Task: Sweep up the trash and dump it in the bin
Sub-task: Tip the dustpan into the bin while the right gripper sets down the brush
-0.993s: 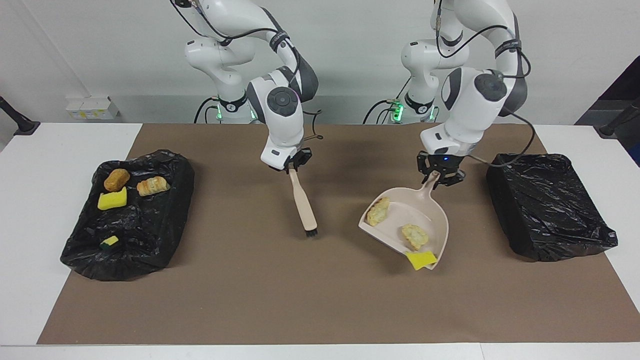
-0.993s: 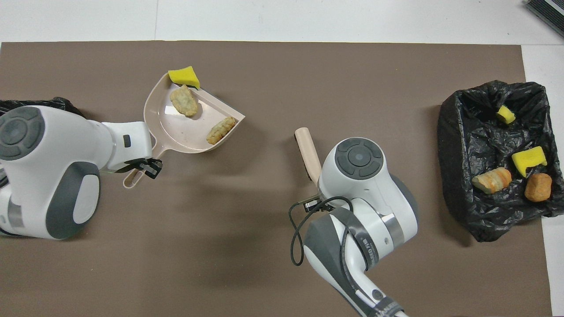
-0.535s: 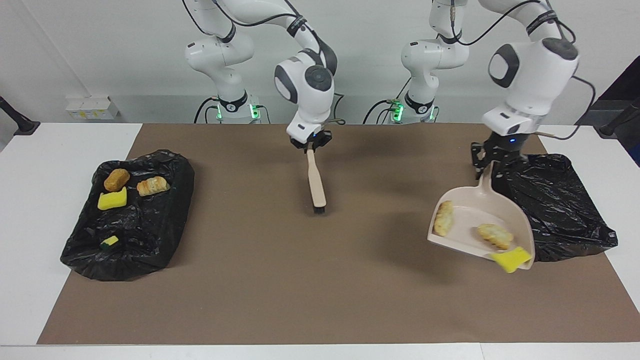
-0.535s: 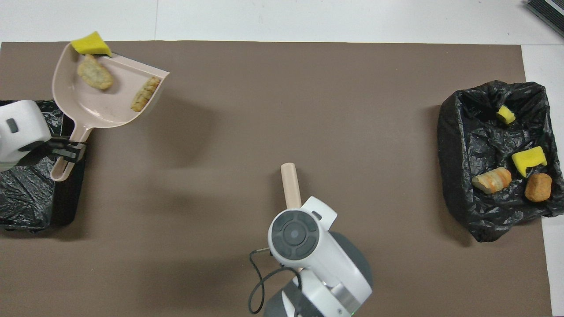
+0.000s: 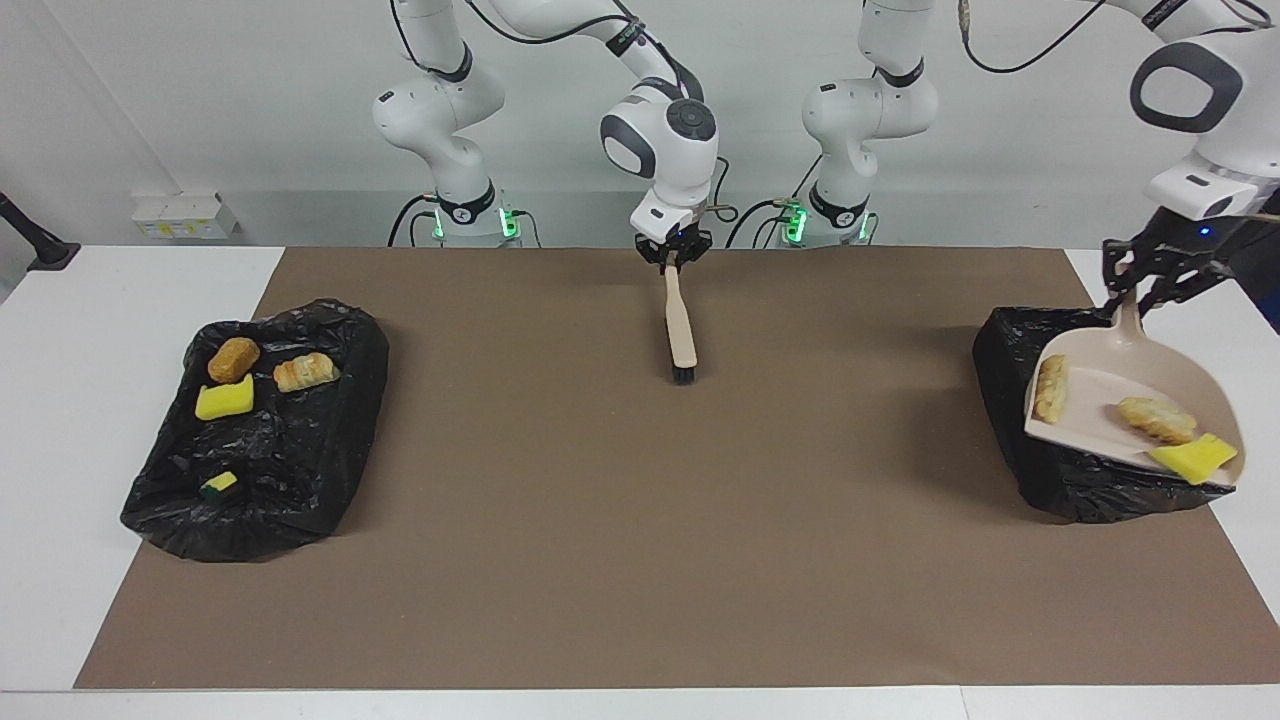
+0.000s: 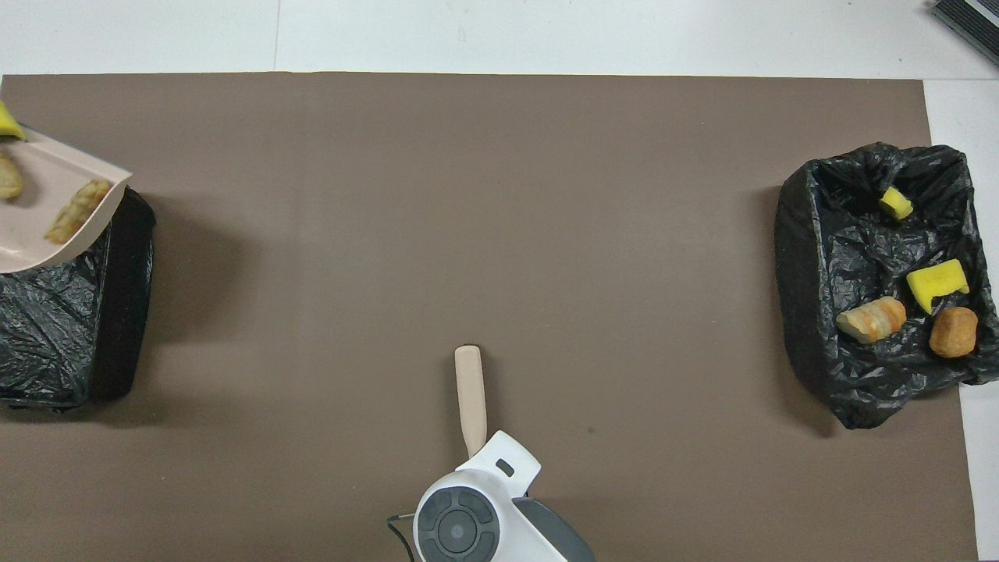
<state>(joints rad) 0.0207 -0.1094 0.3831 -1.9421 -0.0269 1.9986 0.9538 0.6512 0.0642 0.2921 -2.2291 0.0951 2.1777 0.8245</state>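
A beige dustpan [image 5: 1120,385] is held by its handle in the clenched left gripper [image 5: 1135,290] and is raised over the black-lined bin [image 5: 1010,400] at the left arm's end of the bench [image 5: 100,450]. Three pieces of trash are carried in the dustpan: a yellow sponge bit [image 5: 1192,458] at its open lip, a pale lump [image 5: 1156,419] beside that, and a second pale lump [image 5: 1050,388] against the side wall. A brush [image 5: 681,328] is grasped at the handle end by the right gripper [image 5: 676,261] over the robots' edge of the brown mat [image 5: 640,560], midway across, bristles pointing down (whether they touch the mat cannot be told). On a black bag [image 5: 300,470] at the right arm's end are seen four more pieces: an orange-brown lump [image 5: 233,359], a striped pale lump [image 5: 305,372], a yellow sponge [image 5: 224,400] and a small sponge bit [image 5: 218,485] farther from the robots.
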